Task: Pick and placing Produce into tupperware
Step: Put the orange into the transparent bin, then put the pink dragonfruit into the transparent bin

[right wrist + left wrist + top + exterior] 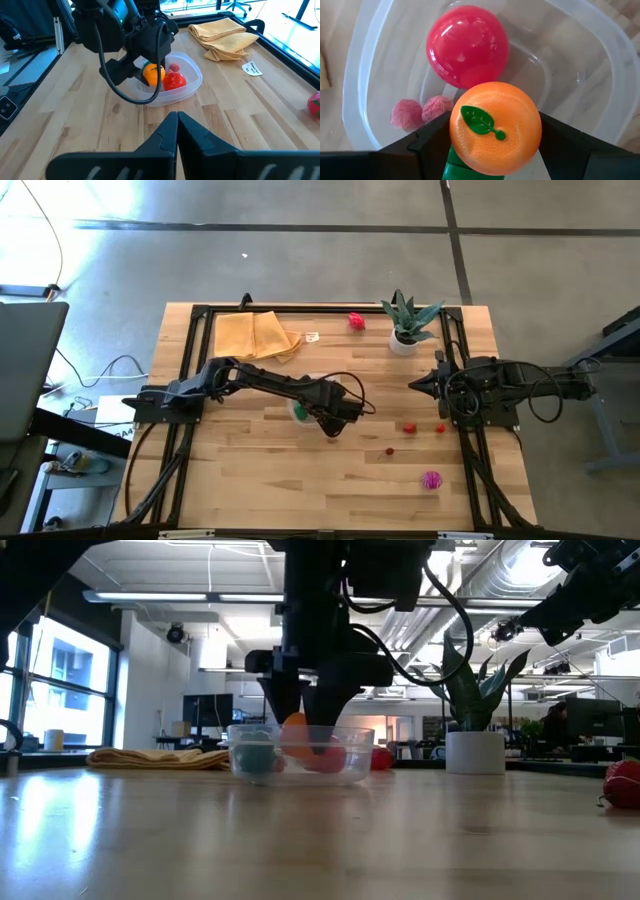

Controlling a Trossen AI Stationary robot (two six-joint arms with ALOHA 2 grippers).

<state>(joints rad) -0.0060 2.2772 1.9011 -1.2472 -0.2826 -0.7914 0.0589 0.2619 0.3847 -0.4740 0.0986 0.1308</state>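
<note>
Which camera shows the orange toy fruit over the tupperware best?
The left wrist view: the orange toy fruit fills the frame between the left hand's fingers, above the tupperware. The right wrist view shows it small; the low view only a sliver; the high view hides it.

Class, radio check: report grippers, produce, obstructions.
Left gripper over tupperware, holding orange. Right gripper shut, waiting at table's right. Red ball already inside. No obstruction.

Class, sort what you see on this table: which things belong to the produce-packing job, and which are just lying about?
Job: tupperware; toy orange between the left gripper fingers; red ball and pink pieces inside; loose produce on the table.

Lying about: tan cloth; potted plant; paper tag.
</note>
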